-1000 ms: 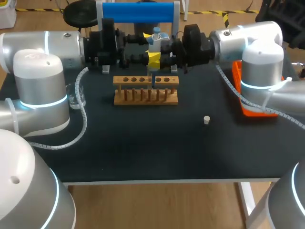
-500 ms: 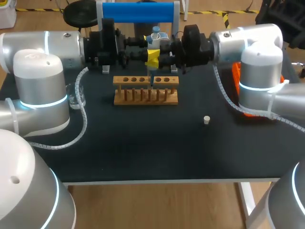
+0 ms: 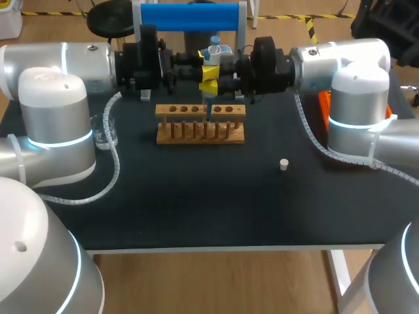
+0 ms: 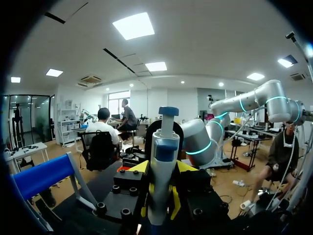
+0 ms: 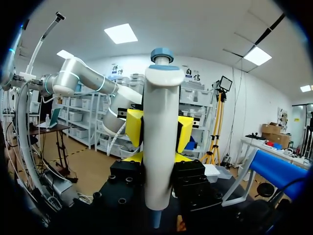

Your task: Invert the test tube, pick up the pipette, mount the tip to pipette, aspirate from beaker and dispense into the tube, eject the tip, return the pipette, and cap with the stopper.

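Pipette (image 5: 159, 137) stood upright over the wooden rack (image 3: 200, 131) at the table's back, right gripper (image 5: 157, 131) clamped on its barrel, left gripper (image 4: 161, 169) closed on it too; I judged it light, rigid, slick plastic, best held mid-barrel.

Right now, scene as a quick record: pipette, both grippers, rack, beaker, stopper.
pipette: upright, in the air, tip down over the rack
right gripper: shut on the pipette's body
left gripper: shut on the pipette from the opposite side
rack: wooden, far middle of the table
beaker: clear, standing on the table beside the left arm
stopper: white, loose on the table, right of the rack; capping not yet done
orange tray: mostly hidden behind the right arm
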Action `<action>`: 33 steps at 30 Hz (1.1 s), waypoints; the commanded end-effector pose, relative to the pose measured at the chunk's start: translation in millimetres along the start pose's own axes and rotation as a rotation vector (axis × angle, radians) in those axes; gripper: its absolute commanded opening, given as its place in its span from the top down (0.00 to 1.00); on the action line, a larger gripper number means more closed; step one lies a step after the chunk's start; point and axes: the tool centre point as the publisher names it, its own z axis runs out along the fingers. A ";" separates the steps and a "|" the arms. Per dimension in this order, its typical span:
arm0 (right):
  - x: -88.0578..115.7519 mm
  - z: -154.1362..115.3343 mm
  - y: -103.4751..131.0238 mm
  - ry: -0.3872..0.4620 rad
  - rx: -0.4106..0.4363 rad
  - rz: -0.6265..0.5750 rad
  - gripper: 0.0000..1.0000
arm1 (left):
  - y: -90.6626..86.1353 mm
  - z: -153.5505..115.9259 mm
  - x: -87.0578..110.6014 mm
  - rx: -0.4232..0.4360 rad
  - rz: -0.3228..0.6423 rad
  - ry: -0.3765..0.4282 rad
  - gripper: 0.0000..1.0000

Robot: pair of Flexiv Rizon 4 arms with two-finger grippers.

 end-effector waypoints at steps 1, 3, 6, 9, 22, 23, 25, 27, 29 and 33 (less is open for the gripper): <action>0.0 -0.2 -0.4 0.007 0.002 -0.002 1.00 | 0.1 -0.5 0.1 0.001 0.000 0.000 1.00; -0.2 -0.4 -0.2 0.010 0.003 -0.001 0.54 | 0.1 -0.5 0.1 0.001 0.000 0.000 1.00; 0.1 -2.1 0.1 0.016 0.004 0.001 0.00 | 0.1 -0.5 0.1 0.001 0.000 0.000 1.00; 1.4 -5.2 -0.3 0.021 0.006 0.005 0.00 | 0.1 -0.5 0.1 0.001 0.000 0.000 1.00; -2.2 -67.4 3.0 -0.028 0.012 0.009 0.00 | 0.1 -0.5 0.1 0.001 0.000 0.000 1.00; -4.2 -72.8 3.7 -0.038 0.011 0.009 0.00 | 0.1 -0.5 0.1 0.001 0.000 0.000 1.00; -9.4 -82.5 5.0 -0.058 0.010 0.008 0.00 | 0.1 -0.5 0.1 0.001 0.000 0.000 1.00; -17.2 -92.1 6.1 -0.083 0.012 0.007 0.00 | 0.1 -0.5 0.1 0.001 0.000 0.000 1.00; -24.9 -98.6 7.2 -0.099 0.013 0.010 0.00 | 0.1 -0.5 0.1 0.001 0.000 0.000 1.00; -49.8 -104.5 6.4 -0.129 0.058 0.014 0.00 | 0.1 -0.5 0.1 0.001 0.000 0.000 1.00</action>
